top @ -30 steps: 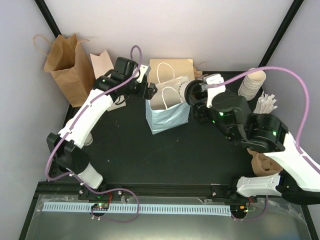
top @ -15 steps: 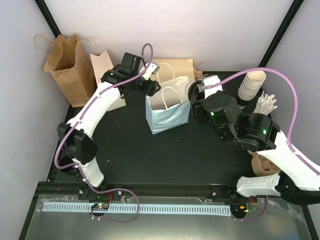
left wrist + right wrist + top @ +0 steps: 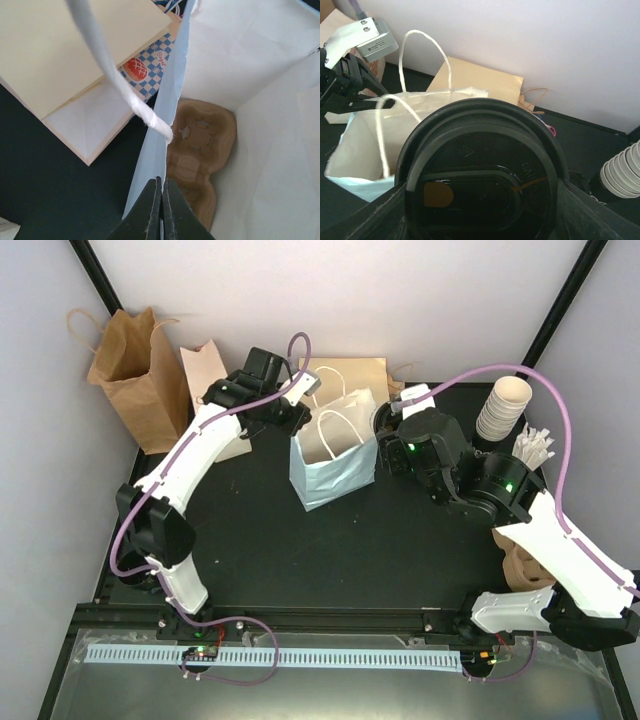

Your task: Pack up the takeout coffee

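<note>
My left gripper (image 3: 162, 186) is shut on the left rim of the light blue paper bag (image 3: 335, 475), which stands upright with its white rope handles up. From above, the left gripper (image 3: 298, 416) sits at the bag's back left corner. A brown cardboard cup carrier (image 3: 200, 150) lies on the bag's bottom. The takeout coffee (image 3: 480, 170) fills the right wrist view with its black lid, and my right gripper (image 3: 480, 215) is shut on it, one finger on each side. The top view has the takeout coffee (image 3: 384, 419) in the right gripper (image 3: 392, 432) just right of the bag's mouth.
A brown paper bag (image 3: 135, 370) and a pale pink bag (image 3: 205, 368) stand at the back left. A flat kraft bag (image 3: 345, 373) lies behind the blue bag. Stacked cream cups (image 3: 505, 405), wrapped sticks (image 3: 530, 445) and crumpled brown paper (image 3: 525, 565) are on the right.
The left gripper went from open to shut on the bag's rim. The right arm swung round while the coffee stayed near the bag's right edge.
</note>
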